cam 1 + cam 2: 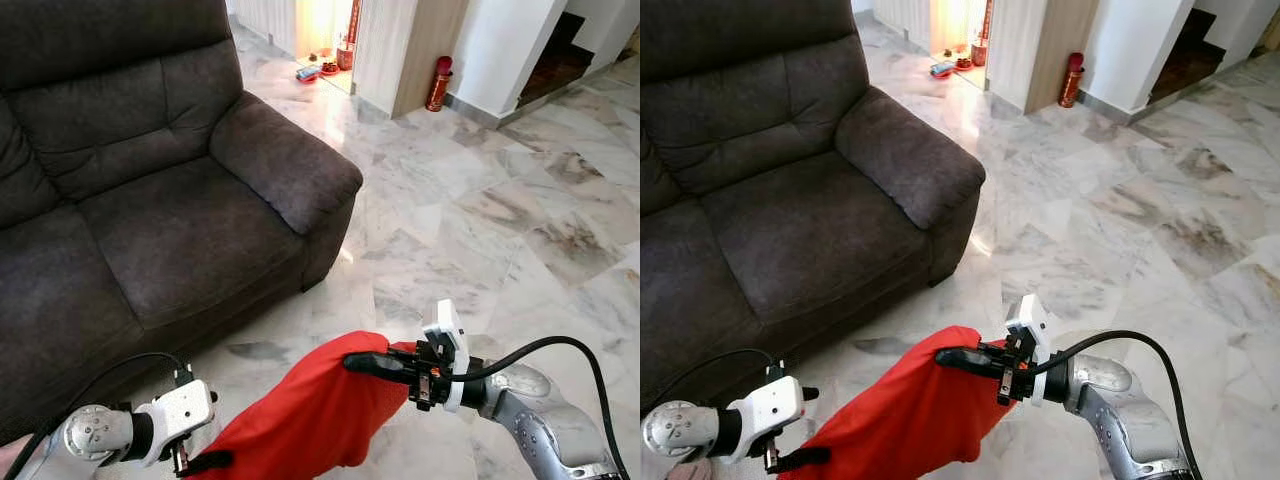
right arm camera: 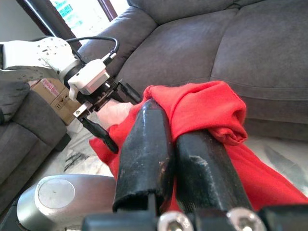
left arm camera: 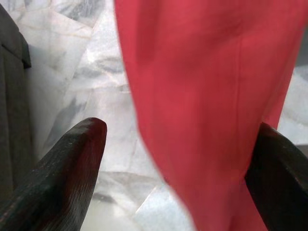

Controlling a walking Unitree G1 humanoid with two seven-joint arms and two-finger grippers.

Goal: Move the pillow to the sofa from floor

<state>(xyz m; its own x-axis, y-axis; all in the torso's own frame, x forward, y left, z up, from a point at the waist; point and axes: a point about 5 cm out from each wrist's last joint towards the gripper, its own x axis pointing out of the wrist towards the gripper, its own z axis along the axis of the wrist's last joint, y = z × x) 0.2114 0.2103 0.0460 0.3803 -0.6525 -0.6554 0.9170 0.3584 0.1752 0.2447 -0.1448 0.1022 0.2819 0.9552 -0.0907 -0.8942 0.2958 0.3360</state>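
The red pillow (image 1: 310, 415) hangs at lower centre, lifted off the floor, pinched by the right gripper (image 1: 365, 363) with the left gripper (image 1: 200, 462) spread around its edge, sofa (image 1: 150, 230) upper left awaiting it.

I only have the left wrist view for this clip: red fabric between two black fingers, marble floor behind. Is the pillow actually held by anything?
Observer: Yes. The right gripper is shut on a bunched fold at the top of the red pillow, which hangs from it.
Operator: And the left one?
Observer: The left gripper sits at the pillow's lower left edge, fingers apart around the fabric, not clamped.
Operator: Where is the sofa?
Observer: The dark grey sofa is ahead and to the robot's left, with the pillow in front of its seat, over the marble floor.
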